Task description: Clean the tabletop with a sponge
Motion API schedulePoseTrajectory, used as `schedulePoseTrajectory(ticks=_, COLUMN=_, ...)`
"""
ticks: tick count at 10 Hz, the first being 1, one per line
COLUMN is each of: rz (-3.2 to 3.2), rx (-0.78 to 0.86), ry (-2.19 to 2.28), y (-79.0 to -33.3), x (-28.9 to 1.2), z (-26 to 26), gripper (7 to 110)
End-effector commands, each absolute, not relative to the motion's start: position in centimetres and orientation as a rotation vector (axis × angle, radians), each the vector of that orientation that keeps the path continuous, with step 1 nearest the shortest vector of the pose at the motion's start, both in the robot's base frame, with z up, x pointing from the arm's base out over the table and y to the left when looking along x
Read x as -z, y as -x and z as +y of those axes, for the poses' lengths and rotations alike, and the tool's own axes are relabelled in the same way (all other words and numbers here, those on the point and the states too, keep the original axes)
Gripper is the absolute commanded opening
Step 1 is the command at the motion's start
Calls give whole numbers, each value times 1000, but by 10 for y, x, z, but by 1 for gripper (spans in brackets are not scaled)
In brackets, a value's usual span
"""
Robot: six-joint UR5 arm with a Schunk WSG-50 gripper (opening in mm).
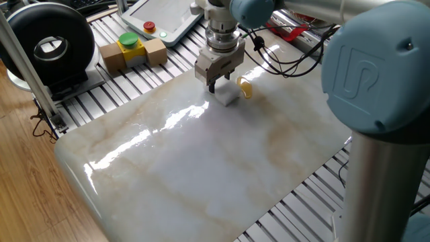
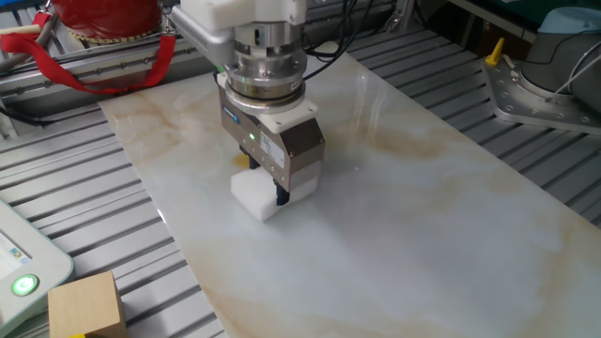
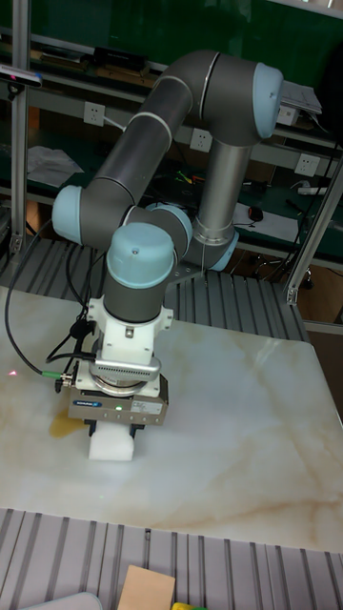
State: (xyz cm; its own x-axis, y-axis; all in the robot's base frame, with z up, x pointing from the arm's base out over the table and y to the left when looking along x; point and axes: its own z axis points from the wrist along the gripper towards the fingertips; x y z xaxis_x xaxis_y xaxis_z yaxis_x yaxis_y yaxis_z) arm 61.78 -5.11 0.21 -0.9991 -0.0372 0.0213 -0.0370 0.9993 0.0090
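The white sponge (image 1: 227,95) (image 2: 254,195) (image 3: 110,442) rests on the marble-look tabletop (image 1: 201,168) (image 2: 394,225) (image 3: 238,429). My gripper (image 1: 219,87) (image 2: 270,191) (image 3: 113,431) stands straight above it, shut on the sponge and pressing it to the slab. A small amber stain (image 1: 246,88) (image 3: 63,426) lies right beside the sponge. In the other fixed view the stain shows behind the gripper body.
A tan cardboard box with a yellow-green button (image 1: 132,50) (image 2: 86,303) sits on the ribbed grey frame beyond the slab's edge. A black round device (image 1: 48,44) stands at the far left. A white pendant with a red button (image 1: 161,17) and black cables (image 1: 289,57) lie behind the arm.
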Motion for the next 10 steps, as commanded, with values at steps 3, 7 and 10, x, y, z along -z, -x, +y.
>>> schedulePoseTrajectory(ticks=3, rz=-3113, rx=40, ry=-37, y=-615, x=-4, z=-45, gripper=7)
schedulePoseTrajectory(ticks=7, rz=-3101, rx=70, ry=43, y=-609, x=2, z=-38, gripper=7)
schedulePoseTrajectory(ticks=10, rz=-3086, rx=54, ry=76, y=-598, x=7, z=-40, gripper=7)
